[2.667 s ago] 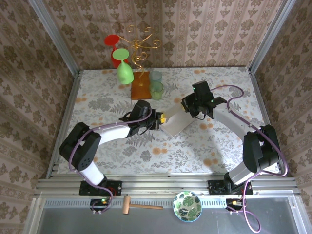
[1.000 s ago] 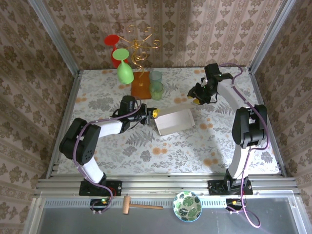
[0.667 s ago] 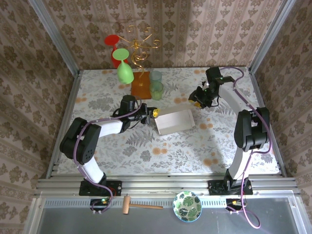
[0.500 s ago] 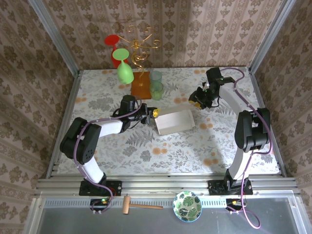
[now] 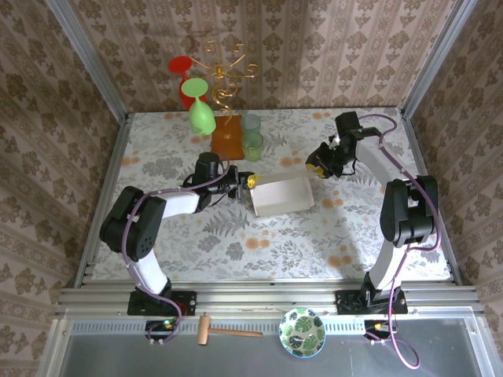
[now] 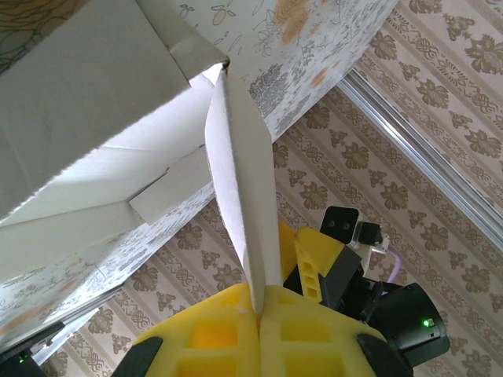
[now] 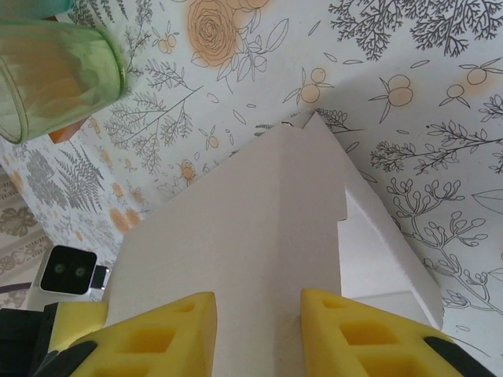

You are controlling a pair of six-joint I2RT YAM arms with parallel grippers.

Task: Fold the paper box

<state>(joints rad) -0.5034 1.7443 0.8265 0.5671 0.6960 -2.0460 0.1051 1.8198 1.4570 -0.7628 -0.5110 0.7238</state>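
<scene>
paper box is steadied by a flap pinched in the left gripper, likely so walls can be folded; the right gripper is held narrowly open, empty, near it.

One pale cardboard paper box; seemingly two green glass tumblers; two hanging goblets, red and green; one wooden mallet; one leaf-patterned bowl.

Pale paper box beyond parted right claw; green cup upper left.
</scene>
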